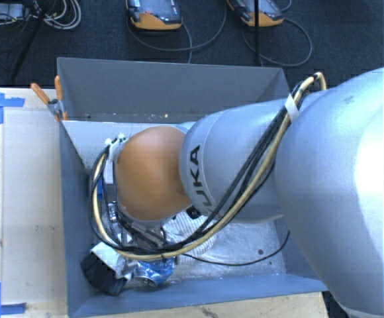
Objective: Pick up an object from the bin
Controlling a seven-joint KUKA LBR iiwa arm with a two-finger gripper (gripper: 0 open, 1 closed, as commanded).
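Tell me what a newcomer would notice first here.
The grey arm dominates, reaching in from the right, its orange wrist cover hanging over the left half of the bin. Below the cover, in the bin's near left corner, lies a small heap: a black object beside crumpled blue-and-clear wrapping. A white cloth-like piece lies on the floor under the arm.

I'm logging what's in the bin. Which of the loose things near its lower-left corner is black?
The rounded lump deepest in that corner. The crinkled piece beside it is blue, and the cloth further right is white.
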